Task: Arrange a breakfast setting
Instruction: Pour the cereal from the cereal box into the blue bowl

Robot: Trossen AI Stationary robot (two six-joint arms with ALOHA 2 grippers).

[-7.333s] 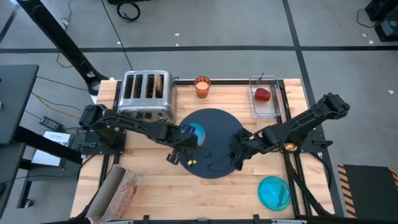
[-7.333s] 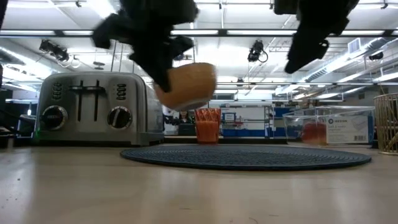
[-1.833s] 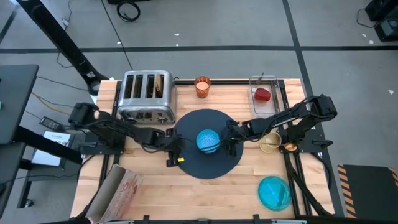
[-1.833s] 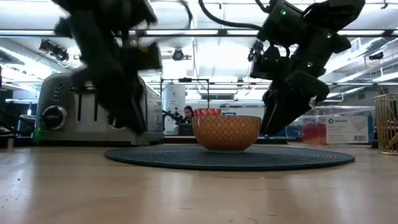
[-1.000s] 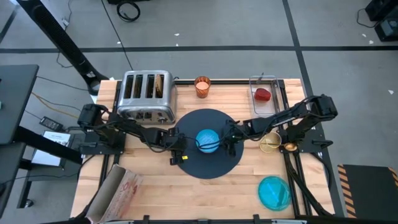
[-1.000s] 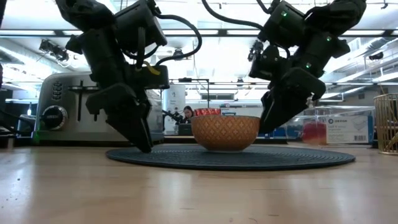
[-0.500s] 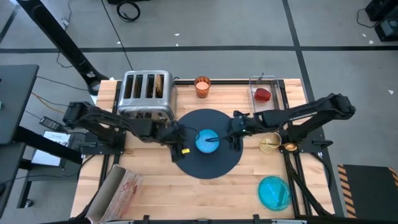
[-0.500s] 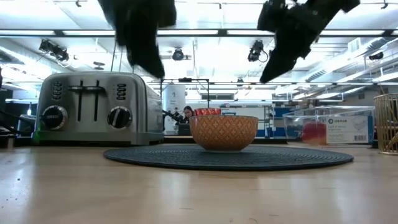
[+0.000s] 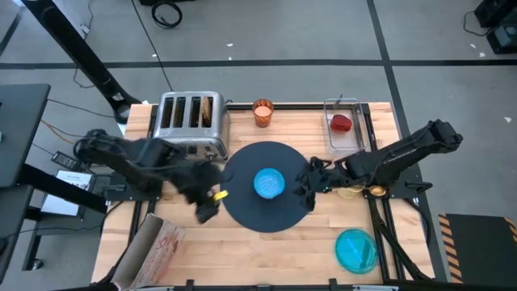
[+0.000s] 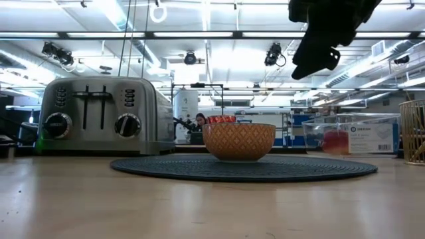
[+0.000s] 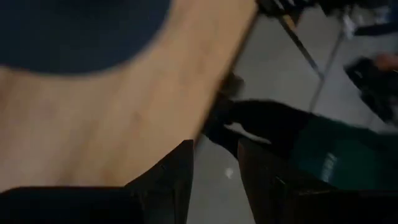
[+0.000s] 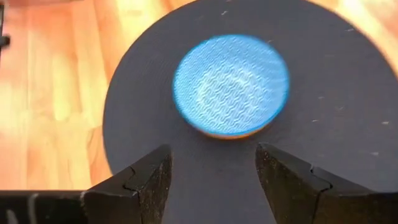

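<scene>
The small blue bowl (image 9: pixel 270 183), orange on the outside (image 10: pixel 239 141), stands upright in the middle of the dark-blue round mat (image 9: pixel 266 214). My left gripper (image 9: pixel 203 208) is open over bare wood off the mat's left edge; its wrist view (image 11: pixel 214 146) shows table edge and floor. My right gripper (image 9: pixel 310 184) is open, raised above the mat's right part (image 10: pixel 324 46), with the bowl ahead of it (image 12: pixel 213 152). The orange cup (image 9: pixel 262 111), the red fruit (image 9: pixel 342 123) in a clear box, the teal plate (image 9: pixel 356 249) and a toast slice (image 9: pixel 208 111) in the toaster stand apart.
The steel toaster (image 9: pixel 190 123) stands at the far left. The clear box (image 9: pixel 344 125) is at the far right. A wire holder with gold items (image 9: pixel 359 188) sits under my right arm. An open cardboard box (image 9: pixel 153 246) lies at the near left corner.
Both grippers stood low on either side of the bowl, then rose. My left gripper has swung off the mat toward the table's left and near edges. My right gripper has hardly moved sideways. The bowl has stayed upright on the mat.
</scene>
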